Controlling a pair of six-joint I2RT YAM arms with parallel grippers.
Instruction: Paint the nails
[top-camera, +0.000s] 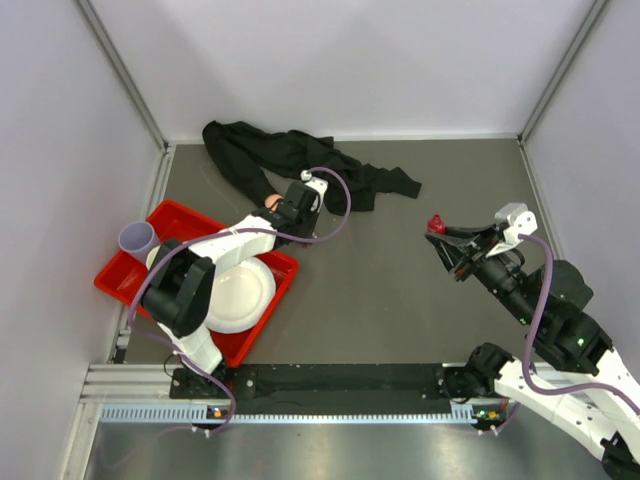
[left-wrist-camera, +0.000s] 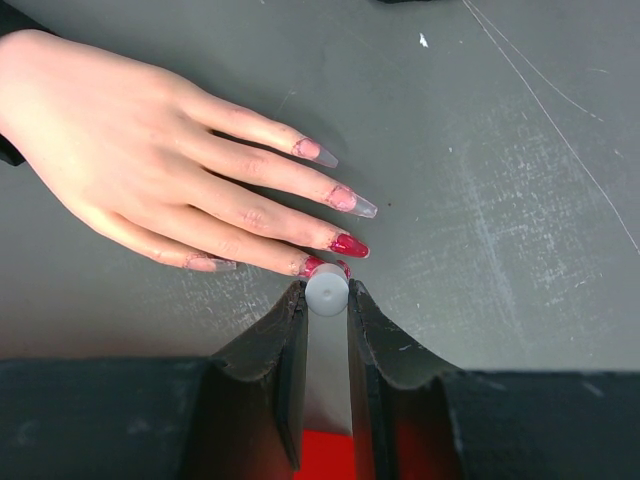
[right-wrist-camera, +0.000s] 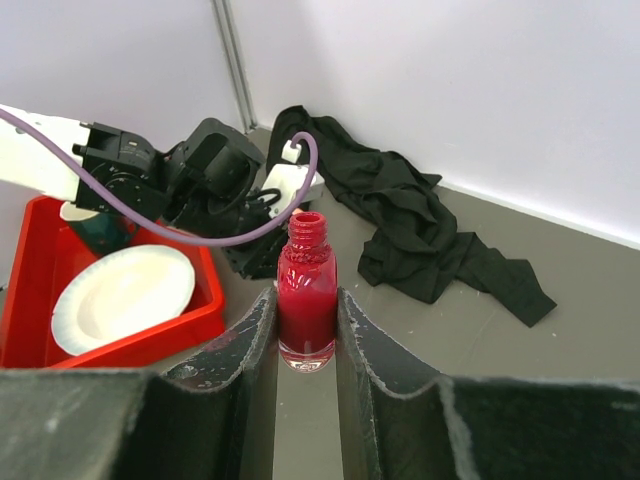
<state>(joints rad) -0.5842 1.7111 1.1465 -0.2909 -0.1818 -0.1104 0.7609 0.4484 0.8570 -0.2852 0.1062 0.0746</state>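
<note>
Your left gripper pinches a grey brush cap whose end meets the nails of the mannequin hand lying palm-down on the grey table, while your right gripper clamps 1 open, upright red polish bottle.

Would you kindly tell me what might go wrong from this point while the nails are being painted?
The open bottle in the right pincer could spill if tilted. The brush cap in the left pincer sits right at a red nail whose polish already looks smeared onto the skin; more could smudge the mannequin hand.
</note>
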